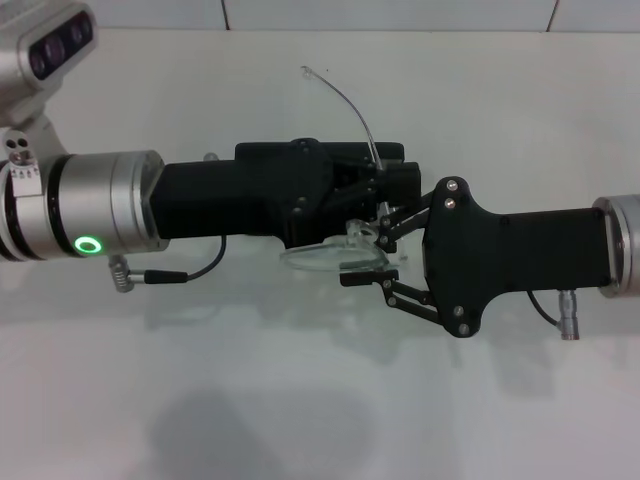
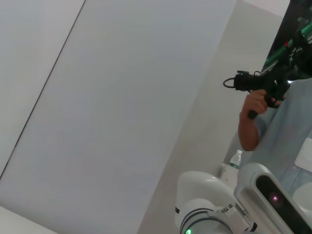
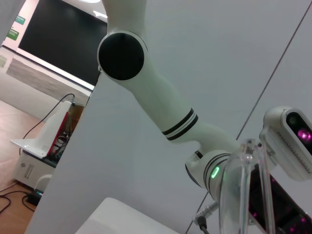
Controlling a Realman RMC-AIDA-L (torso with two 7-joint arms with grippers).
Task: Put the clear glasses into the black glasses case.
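Observation:
The clear glasses [image 1: 330, 255] hang above the white table [image 1: 300, 400] at mid-view, with my right gripper [image 1: 372, 255] reaching in from the right and shut on their lens end. One clear arm [image 1: 345, 100] of the glasses sticks up and back, over my left gripper [image 1: 395, 180]. That gripper reaches in from the left, and its black body lies just behind the glasses. In the right wrist view the clear glasses [image 3: 241, 190] fill the near corner. The black glasses case is hidden; I cannot tell it apart from the left gripper's black body.
Bare white tabletop lies in front of and behind both arms, ending at a tiled wall [image 1: 400, 12] at the back. A cable [image 1: 190, 272] loops under the left wrist. The left wrist view shows a person [image 2: 292, 126] beyond the robot's right arm.

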